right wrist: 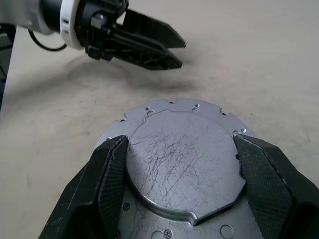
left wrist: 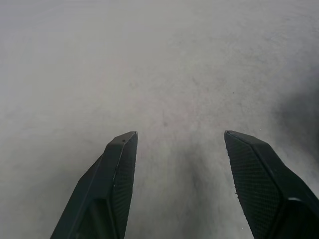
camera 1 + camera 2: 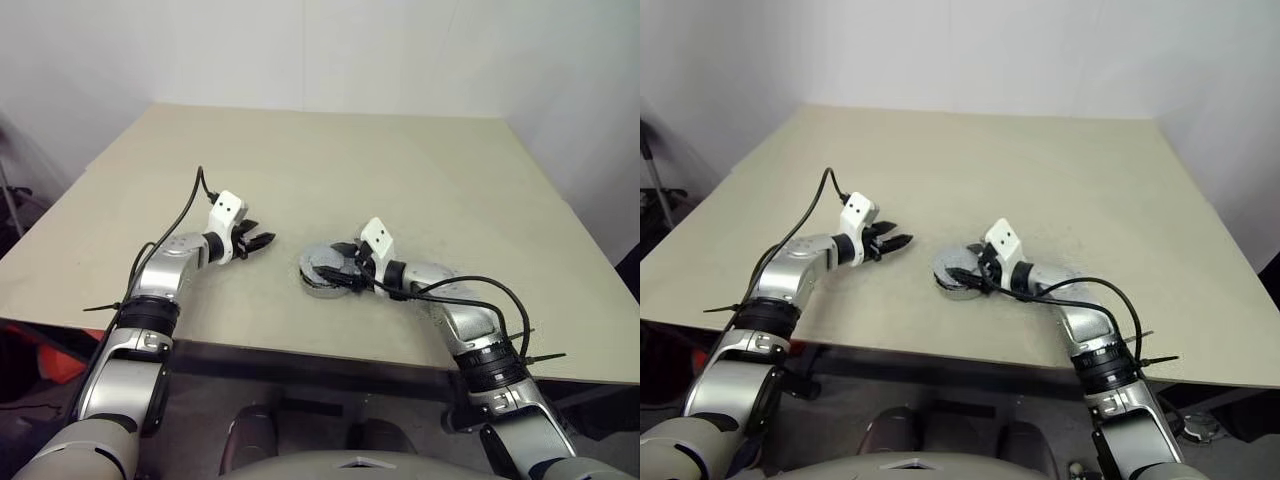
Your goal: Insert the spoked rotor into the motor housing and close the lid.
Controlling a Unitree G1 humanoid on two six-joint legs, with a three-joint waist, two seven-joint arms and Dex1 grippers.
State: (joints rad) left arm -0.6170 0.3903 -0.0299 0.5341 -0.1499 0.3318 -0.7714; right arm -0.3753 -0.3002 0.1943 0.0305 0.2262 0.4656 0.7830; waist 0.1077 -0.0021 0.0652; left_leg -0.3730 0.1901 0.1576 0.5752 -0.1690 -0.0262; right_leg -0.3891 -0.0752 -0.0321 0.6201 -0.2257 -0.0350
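Nearest the robot, the right gripper (image 1: 177,164) reaches leftward across the near part of the beige worktop (image 3: 420,180), its two black fingers (image 1: 102,184) set wide on either side of a round grey metal assembly. The fingers press the metal. The assembly is the motor housing (image 3: 318,282), lying flat on the worktop near its front edge, roughly at the centre of the scene. On top sits a scratched grey plate, taken as the lid (image 1: 182,159); around it runs an outer rim with small holes and notches. The housing's inside is hidden.

Farther left and slightly beyond, the left gripper (image 3: 262,241) hangs just above bare worktop, clear of the housing, pointing right toward it. Its fingers (image 2: 119,169) stand well apart and hold nothing. Beyond both arms the worktop stretches to a pale wall (image 3: 400,50).
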